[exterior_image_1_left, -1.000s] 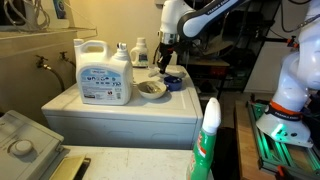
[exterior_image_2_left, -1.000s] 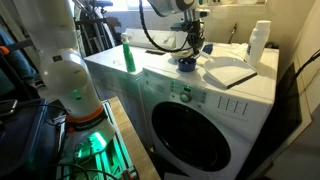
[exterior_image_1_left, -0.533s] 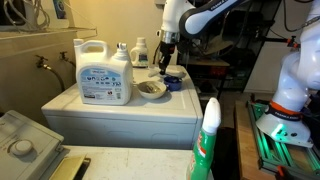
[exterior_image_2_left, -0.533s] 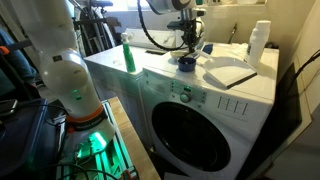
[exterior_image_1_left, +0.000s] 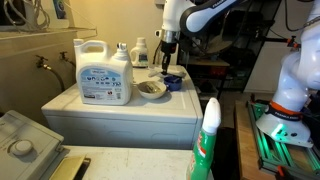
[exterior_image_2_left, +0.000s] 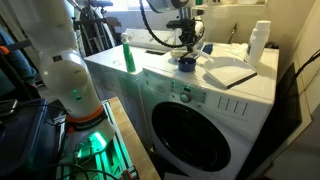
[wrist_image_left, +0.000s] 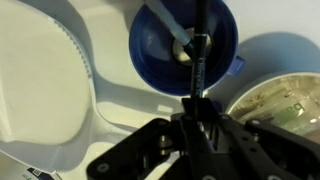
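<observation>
Gripper (wrist_image_left: 196, 112), jaws clamped on thin dark stick (wrist_image_left: 199, 65); tip inside blue bowl (wrist_image_left: 155, 45). We judge dipping in hand; next calls for letting go of the stick.

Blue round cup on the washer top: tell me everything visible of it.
The blue round cup looks like smooth plastic, wide and open, with a small lip on one side of its rim. It stands upright on the white washer top, beside a shallow bowl of pale contents; whether they touch is unclear. Something whitish lies inside. The gripper, jaws shut, hangs over its opening; contact cannot be told.
</observation>
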